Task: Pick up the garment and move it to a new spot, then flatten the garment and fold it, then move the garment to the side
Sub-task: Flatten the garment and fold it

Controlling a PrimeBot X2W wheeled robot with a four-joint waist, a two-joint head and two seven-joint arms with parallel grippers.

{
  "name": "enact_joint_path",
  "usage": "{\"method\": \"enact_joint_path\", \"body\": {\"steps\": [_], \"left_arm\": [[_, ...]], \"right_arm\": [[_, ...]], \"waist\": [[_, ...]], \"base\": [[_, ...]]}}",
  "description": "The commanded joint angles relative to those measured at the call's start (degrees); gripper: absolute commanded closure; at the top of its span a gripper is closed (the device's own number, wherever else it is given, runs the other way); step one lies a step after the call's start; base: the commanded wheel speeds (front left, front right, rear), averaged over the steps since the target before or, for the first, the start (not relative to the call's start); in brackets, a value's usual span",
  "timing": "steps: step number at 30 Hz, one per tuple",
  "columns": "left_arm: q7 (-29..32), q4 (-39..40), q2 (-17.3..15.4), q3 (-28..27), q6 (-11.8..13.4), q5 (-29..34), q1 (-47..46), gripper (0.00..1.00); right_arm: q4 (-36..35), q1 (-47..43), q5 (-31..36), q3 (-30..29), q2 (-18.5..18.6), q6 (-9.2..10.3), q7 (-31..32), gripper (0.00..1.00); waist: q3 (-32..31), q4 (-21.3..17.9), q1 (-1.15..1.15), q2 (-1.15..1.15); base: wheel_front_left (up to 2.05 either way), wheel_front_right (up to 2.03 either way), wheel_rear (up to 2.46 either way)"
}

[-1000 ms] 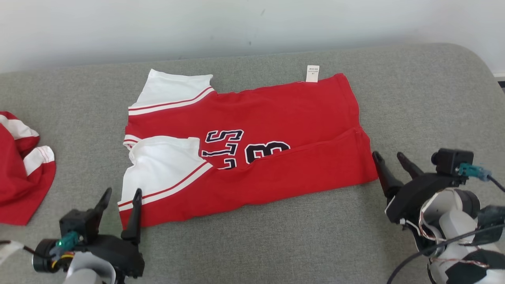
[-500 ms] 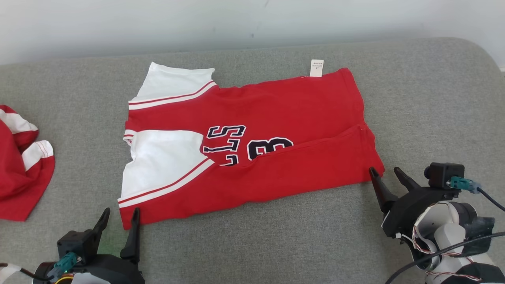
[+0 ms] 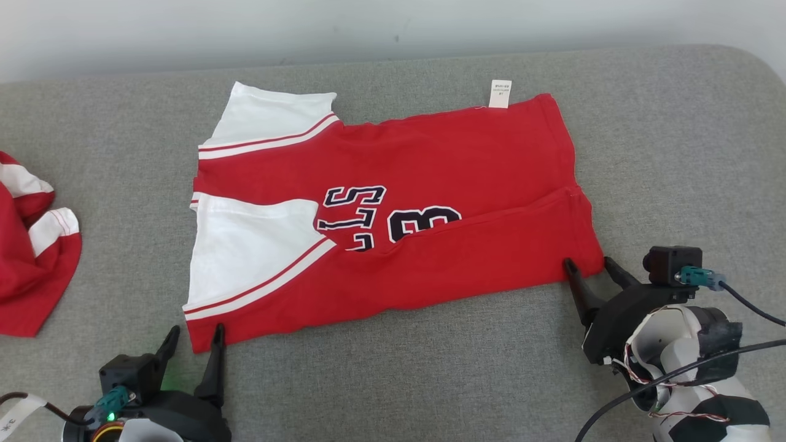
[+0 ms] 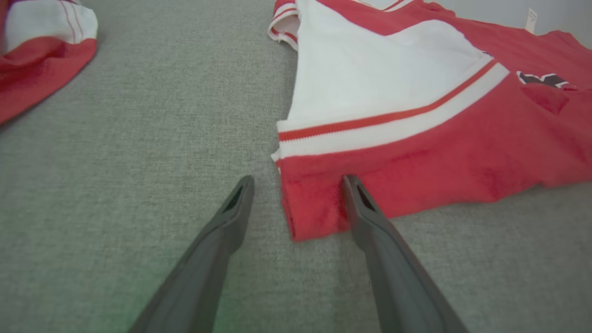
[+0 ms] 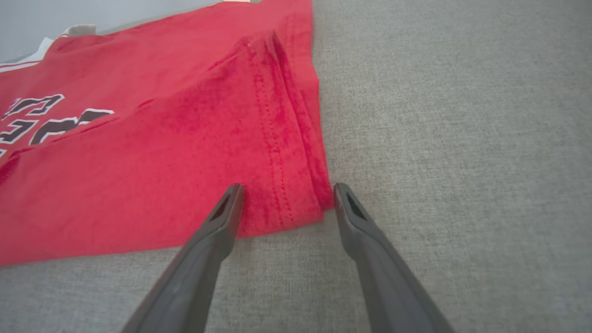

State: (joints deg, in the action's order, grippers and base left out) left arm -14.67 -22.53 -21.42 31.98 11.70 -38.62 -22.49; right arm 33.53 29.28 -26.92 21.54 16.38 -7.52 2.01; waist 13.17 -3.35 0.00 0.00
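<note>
Light, soft and floppy by the look, the shirt point(image 3: 393, 215), centre frame on the grey cushion point(image 3: 675, 153), wants pinching at its lower corners, where the left gripper point(image 3: 195, 334) and right gripper point(image 3: 588, 264) sit spread wide, empty.

Second red-and-white cloth point(image 3: 31, 264), crumpled, lies well off to the left of the left hand point(image 3: 196, 328), cut by frame edge. Grey woven tabletop point(image 3: 675, 153) beneath. Pale wall point(image 3: 184, 31) beyond far edge.

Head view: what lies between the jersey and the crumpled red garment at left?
That stretch is bare grey upholstery between the jersey and crumpled garment; head and left wrist views agree.
</note>
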Motion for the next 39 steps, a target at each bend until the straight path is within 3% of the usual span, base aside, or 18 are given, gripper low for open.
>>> {"method": "enact_joint_path", "body": {"steps": [1,2,3,17,29,39], "left_arm": [[0.05,-1.03,0.45,0.35,-0.57,-0.18,-0.47,0.58],[0.02,-1.25,0.65,0.49,-0.67,-0.20,-0.63,0.88],[-0.03,-1.47,0.75,0.56,-0.96,-0.13,-0.74,1.00],[-0.54,-1.12,1.24,-0.10,-1.03,0.36,2.41,1.00],[-0.52,8.22,0.16,-0.58,3.15,0.04,13.79,1.00],[0.10,14.54,-0.10,-0.28,6.42,-1.51,21.55,1.00]], "right_arm": [[1.26,0.75,0.45,0.48,-0.39,0.06,-0.05,0.53],[1.78,0.97,0.53,0.54,-0.53,0.06,-0.34,0.89],[2.24,1.11,0.59,0.63,-0.68,0.06,-0.55,1.00],[2.08,-2.88,-3.21,0.50,-0.21,0.06,-4.10,1.00],[-10.13,-17.37,-4.95,-1.87,2.64,0.06,-0.06,1.00],[-21.34,-29.96,-2.75,-7.84,1.13,0.06,6.41,1.00]], "waist": [[0.28,0.16,0.00,0.00],[0.35,0.26,0.00,0.00],[0.38,0.36,0.00,0.00],[-3.78,0.82,0.00,0.00],[-9.25,0.16,0.00,0.00],[-10.78,0.84,0.00,0.00]], "base": [[0.00,0.00,0.00],[0.00,0.00,0.00],[0.00,0.00,0.00],[0.00,0.00,0.00],[0.00,0.00,0.00],[0.00,0.00,0.00]]}}
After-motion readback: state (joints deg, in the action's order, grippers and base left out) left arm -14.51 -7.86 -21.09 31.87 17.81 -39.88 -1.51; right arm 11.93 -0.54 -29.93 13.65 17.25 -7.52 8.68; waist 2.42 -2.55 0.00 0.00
